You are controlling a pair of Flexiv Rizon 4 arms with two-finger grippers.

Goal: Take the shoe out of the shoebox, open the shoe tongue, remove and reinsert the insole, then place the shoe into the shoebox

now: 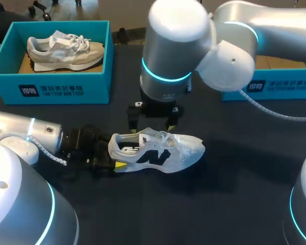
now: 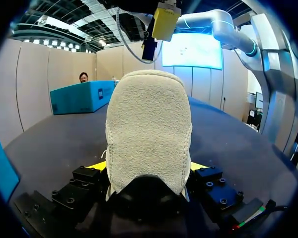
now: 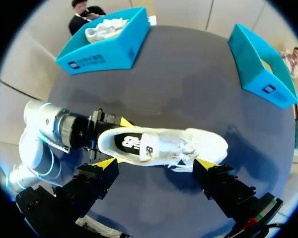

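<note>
- The white shoe [image 1: 158, 152] lay on its sole on the dark table [image 1: 219, 204], with a dark logo on its side and print on its insole.
- The left gripper [image 1: 113, 153] pinched the shoe's heel from both sides.
- The right gripper [image 1: 152, 125] hung over the laces, fingers spread wide.
- A teal shoebox [image 1: 51, 87] with white print on its front held a beige shoe [image 1: 66, 48].
- A second teal shoebox [image 1: 275, 84] sat partly behind the right arm [image 1: 194, 46].

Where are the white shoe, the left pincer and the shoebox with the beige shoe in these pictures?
white shoe [image 1: 159, 154], head view, on its side panel.
left pincer [image 2: 148, 166], left wrist view, midway between its yellow tips.
shoebox [image 1: 92, 88], head view, on its front wall.
</note>
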